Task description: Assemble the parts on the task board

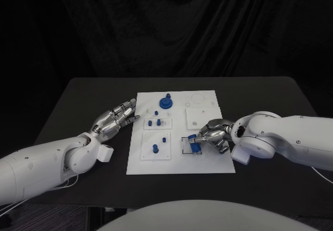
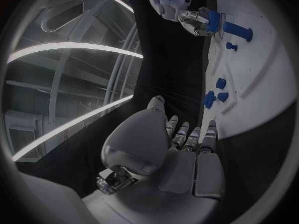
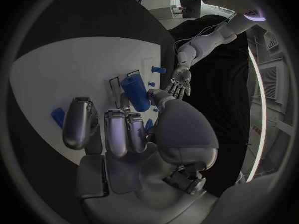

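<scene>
The white task board [image 1: 208,161] lies in the middle of the black table. My right hand [image 1: 211,134] is over the board's front right part and grips a blue cylinder [image 1: 194,143] between thumb and fingers, at a black-outlined slot [image 1: 185,146]. The right wrist view shows that cylinder [image 3: 136,93] standing out past the fingers [image 3: 115,129] above the board [image 3: 56,74]. My left hand [image 1: 118,118] hovers at the board's left edge, fingers spread and holding nothing. A round blue part [image 1: 166,102] and several small blue parts [image 1: 155,147] sit on the board.
White raised plates [image 1: 198,117] take up the board's right middle and left half. In the left wrist view my left hand [image 2: 181,149] points along the board's edge [image 2: 261,84], with small blue parts [image 2: 212,98] close by and my right hand [image 2: 194,19] beyond.
</scene>
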You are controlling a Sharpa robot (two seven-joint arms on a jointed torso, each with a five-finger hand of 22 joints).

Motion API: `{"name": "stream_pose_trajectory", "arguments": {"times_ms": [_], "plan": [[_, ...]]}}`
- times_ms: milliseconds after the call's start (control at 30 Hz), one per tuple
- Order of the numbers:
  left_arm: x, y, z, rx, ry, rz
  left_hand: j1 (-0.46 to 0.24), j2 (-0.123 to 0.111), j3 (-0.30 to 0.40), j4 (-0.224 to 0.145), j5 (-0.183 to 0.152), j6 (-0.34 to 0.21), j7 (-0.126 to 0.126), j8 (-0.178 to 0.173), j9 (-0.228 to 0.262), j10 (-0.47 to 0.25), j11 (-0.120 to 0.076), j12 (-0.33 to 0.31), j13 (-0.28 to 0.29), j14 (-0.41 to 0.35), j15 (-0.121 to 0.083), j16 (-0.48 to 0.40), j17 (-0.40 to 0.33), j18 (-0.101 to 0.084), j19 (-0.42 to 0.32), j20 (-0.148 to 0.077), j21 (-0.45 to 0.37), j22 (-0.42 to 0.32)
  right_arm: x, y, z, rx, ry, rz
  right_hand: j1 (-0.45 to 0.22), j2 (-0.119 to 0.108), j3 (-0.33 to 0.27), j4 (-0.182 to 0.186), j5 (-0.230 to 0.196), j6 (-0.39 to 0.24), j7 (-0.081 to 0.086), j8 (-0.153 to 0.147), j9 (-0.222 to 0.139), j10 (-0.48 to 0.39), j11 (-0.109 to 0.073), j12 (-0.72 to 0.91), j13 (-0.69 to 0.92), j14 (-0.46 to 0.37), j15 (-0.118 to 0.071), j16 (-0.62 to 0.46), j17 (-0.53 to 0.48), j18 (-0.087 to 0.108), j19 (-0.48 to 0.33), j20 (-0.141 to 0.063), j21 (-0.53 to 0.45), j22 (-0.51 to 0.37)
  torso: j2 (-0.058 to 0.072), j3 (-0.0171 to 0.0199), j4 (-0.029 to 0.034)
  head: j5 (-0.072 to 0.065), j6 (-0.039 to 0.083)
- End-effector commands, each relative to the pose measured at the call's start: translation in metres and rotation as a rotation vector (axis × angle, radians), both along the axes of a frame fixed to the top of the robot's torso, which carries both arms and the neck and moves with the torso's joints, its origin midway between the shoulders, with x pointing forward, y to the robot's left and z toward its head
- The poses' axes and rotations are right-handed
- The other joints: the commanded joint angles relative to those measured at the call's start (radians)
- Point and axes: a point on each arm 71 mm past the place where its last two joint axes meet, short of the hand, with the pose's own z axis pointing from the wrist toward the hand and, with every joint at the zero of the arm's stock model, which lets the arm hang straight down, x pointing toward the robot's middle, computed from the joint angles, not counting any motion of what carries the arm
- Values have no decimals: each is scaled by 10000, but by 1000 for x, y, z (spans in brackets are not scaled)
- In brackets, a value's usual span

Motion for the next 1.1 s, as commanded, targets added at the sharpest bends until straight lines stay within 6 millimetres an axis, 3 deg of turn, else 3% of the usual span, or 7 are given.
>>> {"name": "stream_pose_trajectory", "arguments": {"times_ms": [33,333,433,800,1100], "plan": [[0,-1,2,-306,-279,-21,106,-27,6,-36,48,-18,75,-2,-2,-19,-1,-53,-13,-11,41,-17,-5,174,-12,41,-6,-13,-2,0,-3,-202,348,115,-43,64,267,-258,-142,-76,-19,-31,-31,1043,104,27,2633,569,81,-56,357,95,-15,58,-54,1647,2,2,-5,22,-1],[-1,-2,1,-308,-256,-30,106,-27,6,-36,48,-18,75,-2,-2,-19,-1,-53,-13,-11,41,-17,-5,174,-12,41,-6,-13,-1,1,-4,-247,409,165,-385,111,-10,143,-573,-125,22,-48,-183,1043,147,27,2633,550,121,-75,306,116,-48,102,-157,1620,-6,1,-4,69,-1],[-1,-1,1,-308,-245,-30,109,-23,10,-39,50,-24,75,-3,-3,-24,-12,-57,-13,-10,68,-15,-4,172,-13,45,-6,-16,-1,2,-5,-259,439,200,-502,139,-204,337,-983,-166,31,-53,-261,1043,158,27,2633,546,133,-76,297,120,-52,117,-180,1616,-5,-5,1,83,-1],[-2,-1,-1,-301,-199,-27,111,-21,12,-43,51,-29,74,-4,-3,-26,-18,-57,-13,-8,89,-13,-3,170,-14,50,-7,-21,-2,2,-6,-321,552,299,-835,243,-735,962,-1838,-227,19,-17,-484,1043,152,27,2633,540,131,-76,278,127,-48,123,-222,1613,-2,-3,4,108,-1],[-2,-1,-2,-294,-176,-30,113,-21,14,-46,51,-32,72,-4,-4,-29,-22,-63,-14,-4,106,-9,-1,167,-14,55,-7,-24,-3,3,-6,-461,580,513,-705,136,-1094,1043,-2586,-274,14,39,-639,1043,145,27,2633,536,127,-80,261,133,-54,117,-266,1607,-2,3,-9,117,-1]]}}
